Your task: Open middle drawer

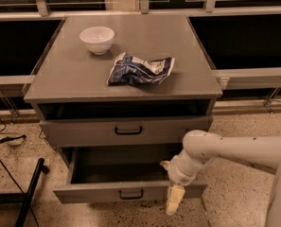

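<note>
The middle drawer point(97, 193) is a grey flat-fronted drawer with a small black bar handle point(131, 194). It stands pulled well out of the grey cabinet point(74, 79), and its inside looks dark and empty. My gripper point(170, 182) is at the right end of this drawer's front, on a white arm that comes in from the right. It is open. One cream finger point(174, 200) hangs down in front of the drawer front and the other point(164, 165) shows over the drawer's inside. It holds nothing.
Above is a taller drawer front with a wider handle point(128, 130), with a dark gap over it. A white bowl point(97, 39) and a crumpled blue chip bag point(140, 69) lie on the cabinet top. A black pole point(30, 193) and cables lie on the floor at left.
</note>
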Controlling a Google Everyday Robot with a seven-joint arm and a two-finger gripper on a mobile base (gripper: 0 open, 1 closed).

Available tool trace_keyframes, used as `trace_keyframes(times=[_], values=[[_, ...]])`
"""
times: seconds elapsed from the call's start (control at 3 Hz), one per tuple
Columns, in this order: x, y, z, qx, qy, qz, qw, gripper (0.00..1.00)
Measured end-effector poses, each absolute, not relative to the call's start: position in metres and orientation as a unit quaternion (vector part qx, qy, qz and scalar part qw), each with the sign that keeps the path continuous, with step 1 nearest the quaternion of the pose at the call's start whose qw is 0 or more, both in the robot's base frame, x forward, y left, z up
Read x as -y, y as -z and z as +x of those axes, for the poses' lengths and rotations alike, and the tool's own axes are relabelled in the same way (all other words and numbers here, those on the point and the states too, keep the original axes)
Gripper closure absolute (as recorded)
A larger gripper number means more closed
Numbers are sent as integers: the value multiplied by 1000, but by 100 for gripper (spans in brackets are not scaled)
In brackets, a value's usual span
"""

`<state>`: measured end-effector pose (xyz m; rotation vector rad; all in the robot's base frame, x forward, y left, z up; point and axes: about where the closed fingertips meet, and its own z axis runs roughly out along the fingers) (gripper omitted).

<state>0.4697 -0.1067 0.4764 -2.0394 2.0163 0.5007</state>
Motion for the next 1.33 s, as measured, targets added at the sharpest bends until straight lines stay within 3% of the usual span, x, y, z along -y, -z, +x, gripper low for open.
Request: trace_keyframes(times=[1.33], values=[[132, -410, 466, -691, -224, -670, 156, 0]])
